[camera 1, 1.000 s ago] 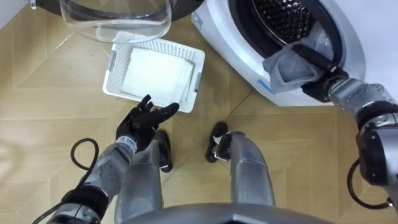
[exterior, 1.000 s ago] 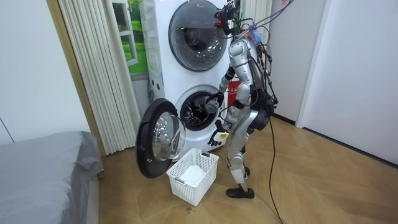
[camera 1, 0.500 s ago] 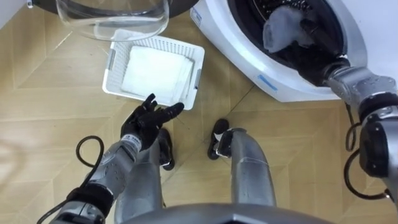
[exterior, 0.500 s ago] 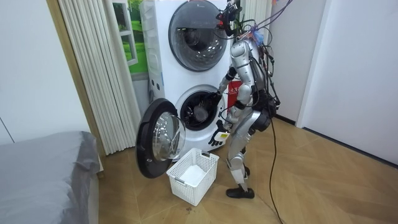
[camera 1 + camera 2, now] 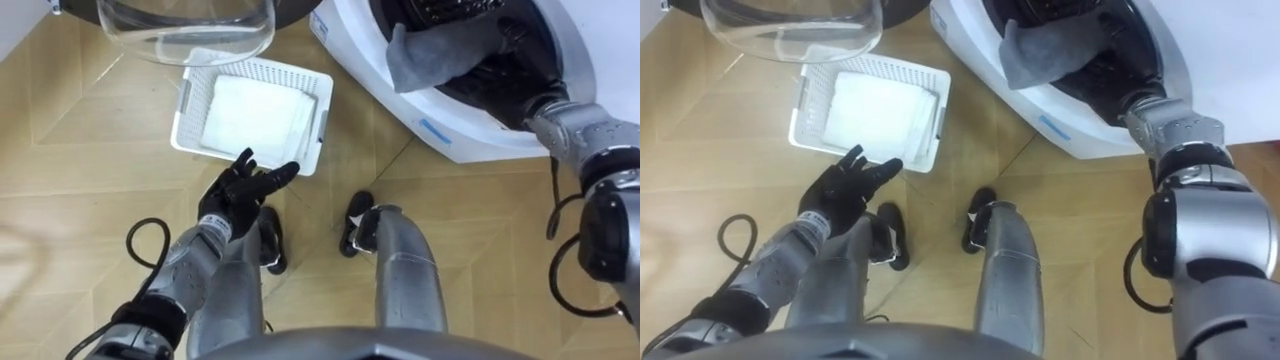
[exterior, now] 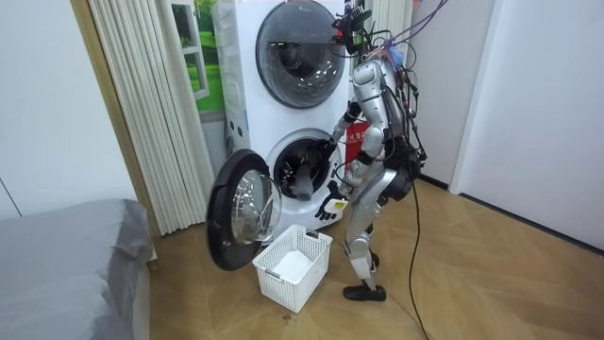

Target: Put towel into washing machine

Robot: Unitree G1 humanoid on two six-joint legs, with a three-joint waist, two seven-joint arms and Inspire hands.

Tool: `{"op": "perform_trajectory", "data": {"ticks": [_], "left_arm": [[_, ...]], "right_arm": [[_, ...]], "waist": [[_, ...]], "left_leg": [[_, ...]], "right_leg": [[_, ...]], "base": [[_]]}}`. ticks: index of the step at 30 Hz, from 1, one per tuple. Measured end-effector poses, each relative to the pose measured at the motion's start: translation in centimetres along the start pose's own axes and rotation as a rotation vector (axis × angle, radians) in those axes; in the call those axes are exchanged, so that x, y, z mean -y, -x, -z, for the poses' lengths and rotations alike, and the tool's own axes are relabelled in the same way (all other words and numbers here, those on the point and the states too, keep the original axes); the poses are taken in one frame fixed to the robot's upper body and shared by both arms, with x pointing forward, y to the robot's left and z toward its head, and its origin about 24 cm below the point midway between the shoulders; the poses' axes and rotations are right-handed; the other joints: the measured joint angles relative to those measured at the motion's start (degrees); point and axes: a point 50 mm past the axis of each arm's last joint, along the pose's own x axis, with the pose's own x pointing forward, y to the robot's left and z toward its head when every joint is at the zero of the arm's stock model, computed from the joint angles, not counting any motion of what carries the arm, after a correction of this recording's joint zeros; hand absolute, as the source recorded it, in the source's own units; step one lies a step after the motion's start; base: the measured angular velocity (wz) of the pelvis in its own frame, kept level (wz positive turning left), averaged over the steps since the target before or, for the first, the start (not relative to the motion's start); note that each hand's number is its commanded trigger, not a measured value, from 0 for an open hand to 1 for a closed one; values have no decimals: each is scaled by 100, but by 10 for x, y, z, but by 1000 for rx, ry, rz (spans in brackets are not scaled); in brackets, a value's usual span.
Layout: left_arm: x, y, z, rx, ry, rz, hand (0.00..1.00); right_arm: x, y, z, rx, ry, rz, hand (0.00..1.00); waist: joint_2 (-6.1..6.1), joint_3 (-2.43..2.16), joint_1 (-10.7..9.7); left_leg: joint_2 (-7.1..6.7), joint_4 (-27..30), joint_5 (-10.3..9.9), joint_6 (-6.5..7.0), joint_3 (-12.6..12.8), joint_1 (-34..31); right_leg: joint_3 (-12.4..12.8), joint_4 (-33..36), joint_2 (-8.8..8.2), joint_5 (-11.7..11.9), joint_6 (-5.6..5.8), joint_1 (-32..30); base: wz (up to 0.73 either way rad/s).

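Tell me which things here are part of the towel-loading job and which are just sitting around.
Part of the job: grey towel in the drum's mouth; washing machine; its open door; white basket holding a folded white cloth.
Just about: upper machine; bed; curtain.

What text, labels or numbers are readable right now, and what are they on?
None can be read.
Small blue mark on the washing machine's white front, below the opening: too small to read.
Red patch beside the machine in the room view: blurred, no print legible.
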Motion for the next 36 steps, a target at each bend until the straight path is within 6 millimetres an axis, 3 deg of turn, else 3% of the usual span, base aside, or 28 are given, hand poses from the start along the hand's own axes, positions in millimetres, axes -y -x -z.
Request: {"op": "perform_trajectory", "data": {"ticks": [5,7,11,15,19,21,23,26,27,29,32,36], "left_arm": [[-3,0,-5,6,-14,1,0],[-5,0,-2,-7,-13,-2,0],[-14,1,3,-41,-53,-29,0],[-32,8,5,-67,-93,-78,0],[-59,21,14,-140,-212,-175,0],[-69,29,20,-180,-269,-204,0],[-83,39,30,-237,-327,-255,0],[-98,52,40,-296,-415,-309,0],[-102,55,42,-313,-429,-326,0],[-119,73,50,-360,-443,-400,0],[-126,84,59,-395,-477,-435,0],[-132,96,72,-422,-458,-490,0]], "right_arm": [[4,0,0,3,4,6,0],[10,0,0,9,2,11,0],[40,4,-3,70,65,40,0],[79,11,-1,63,277,88,0],[123,24,4,37,651,178,0],[145,32,7,1,840,234,0],[180,48,17,-108,1079,305,0],[219,69,29,-235,1199,386,0],[224,72,32,-257,1219,393,0],[241,83,51,-340,1243,398,0],[261,98,67,-419,1270,410,0],[272,108,85,-466,1252,405,0]], "waist": [[57,-4,39],[141,2,53],[353,-7,275],[382,-21,355],[442,-69,354],[488,-115,398],[529,-165,436],[560,-229,480],[560,-236,494],[508,-296,478],[528,-309,471],[549,-313,450]], "left_leg": [[-6,-63,5,2,30,145],[-7,-140,9,1,21,290],[-15,-602,102,-20,13,779],[-38,-1006,164,-47,-39,1232],[-1,-1357,167,-82,-87,1634],[28,-1495,170,-99,-84,1865],[12,-1735,175,-144,-80,2242],[12,-2062,210,-203,-54,2622],[8,-2115,217,-215,-43,2697],[20,-2295,249,-268,-6,3000],[21,-2533,270,-304,2,3400],[18,-2900,293,-359,-11,3843]], "right_leg": [[9,-10,-5,5,-8,104],[-28,-99,2,7,-6,267],[-46,-623,138,147,66,801],[-115,-1051,232,205,120,1309],[-280,-1512,342,295,170,1831],[-295,-1772,434,367,200,2080],[-319,-2069,517,390,220,2478],[-339,-2223,555,389,229,2772],[-322,-2236,570,390,229,2824],[-326,-2424,643,390,228,3096],[-351,-2742,712,390,228,3543],[-349,-2959,787,411,240,3963]], "base": [[0],[0],[-5],[3],[2],[-10],[-9],[-4],[-17],[-16],[0],[-1]]}}
